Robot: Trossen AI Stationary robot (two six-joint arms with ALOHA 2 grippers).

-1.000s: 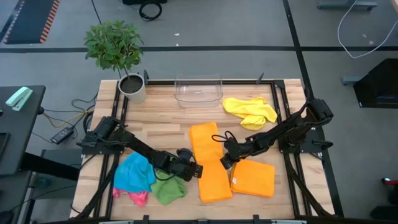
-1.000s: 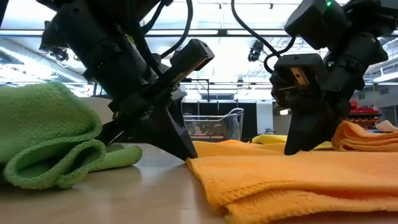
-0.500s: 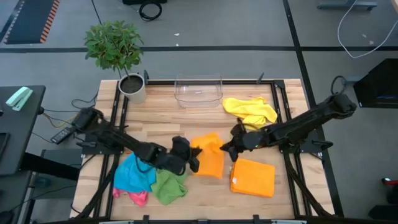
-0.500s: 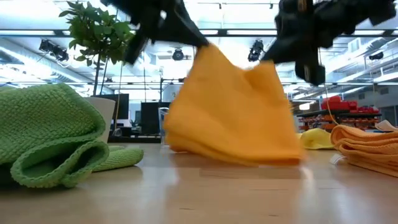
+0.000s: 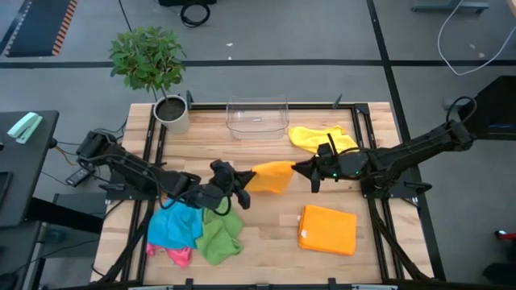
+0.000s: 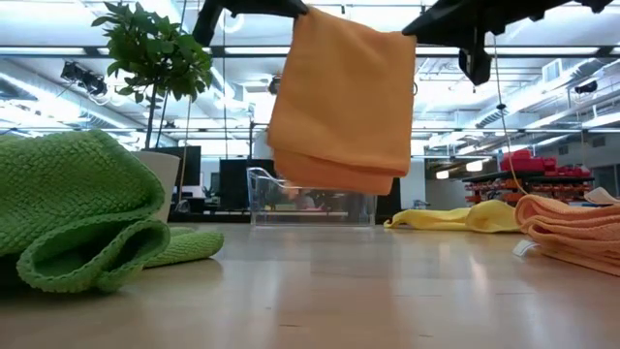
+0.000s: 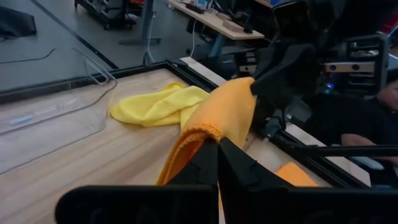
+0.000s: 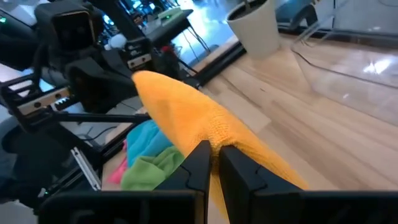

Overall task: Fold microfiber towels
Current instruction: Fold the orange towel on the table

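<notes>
An orange microfiber towel hangs in the air over the middle of the table, stretched between my two grippers. My left gripper is shut on its left end and my right gripper on its right end. In the low view the towel hangs doubled, its lower edges well above the tabletop. A folded orange towel lies flat at the near right. A yellow towel lies crumpled at the far right. Blue, green and pink towels lie bunched at the near left. My left gripper pinches the orange towel's upper edge at its left end between its two fingers. The fingers come nearly level from the table's left. The towel hangs below them, clear of the table. My right gripper pinches the towel's upper edge at its right end between its two fingers, coming nearly level from the table's right. The cloth runs from here across to the other gripper and hangs down, clear of the table.
A clear plastic bin stands at the far edge, with a potted plant at the far left corner. Black frame rails run along the table's sides. Bare wood lies under the hanging towel.
Both grippers have risen and gone toward the far edge, tipping from pointing down to nearly level. The orange towel, which lay flat on the table, has been drawn up by its middle and now hangs doubled, clear of the table.
</notes>
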